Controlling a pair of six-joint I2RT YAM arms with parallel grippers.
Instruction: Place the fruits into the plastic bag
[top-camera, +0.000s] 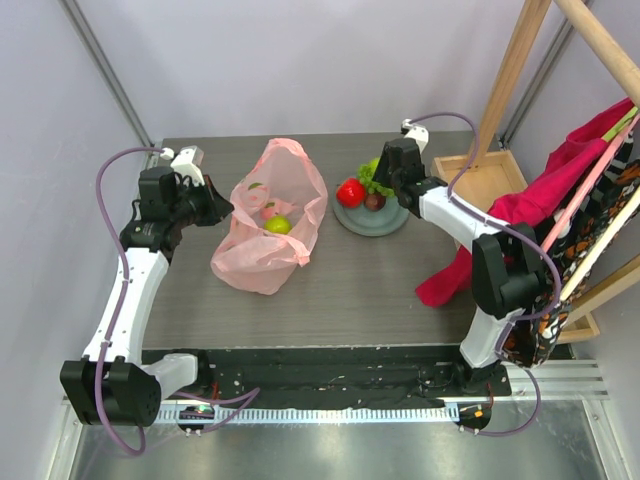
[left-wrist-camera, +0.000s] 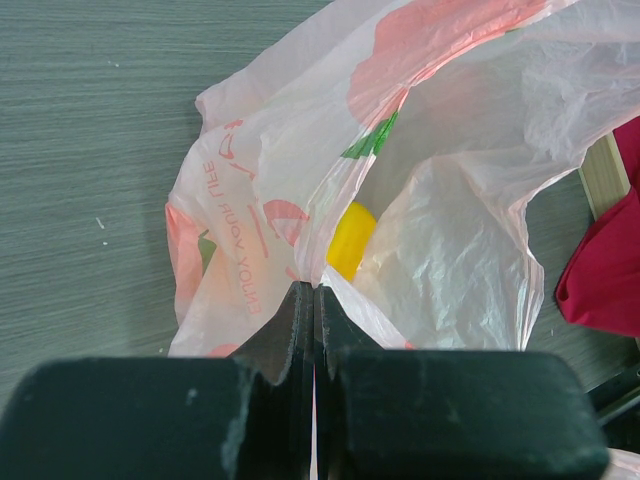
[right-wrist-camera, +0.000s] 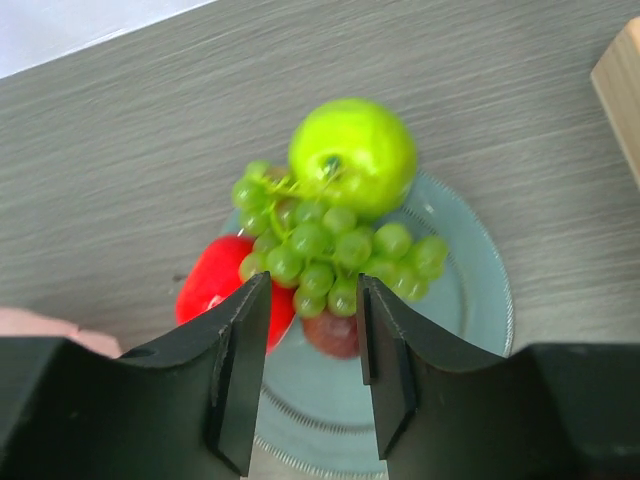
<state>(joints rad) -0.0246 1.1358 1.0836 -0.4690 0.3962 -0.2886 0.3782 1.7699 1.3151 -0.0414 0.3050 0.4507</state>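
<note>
Grey desk (top-camera: 380, 290) is carrying crinkly pink bag (top-camera: 268, 225), yellow fruit (left-wrist-camera: 350, 238) lying inside; L tool (left-wrist-camera: 312, 300) is pinching its rim. R tool (right-wrist-camera: 313, 300), jaws spread, is hovering just above grapes (right-wrist-camera: 330, 250) on plate (right-wrist-camera: 480, 290) w/ red apple (right-wrist-camera: 205, 285).

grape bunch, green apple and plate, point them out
grape bunch (right-wrist-camera: 330, 255), right wrist view, middle of cluster
green apple (right-wrist-camera: 352, 155), right wrist view, top near stem
grey plate (right-wrist-camera: 488, 292), right wrist view, bare right rim

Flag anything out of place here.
The magenta cloth trails from the wooden rack onto the table. The red apple sits half off the rim of the grey plate. Nothing looks spilled or damaged.
</note>
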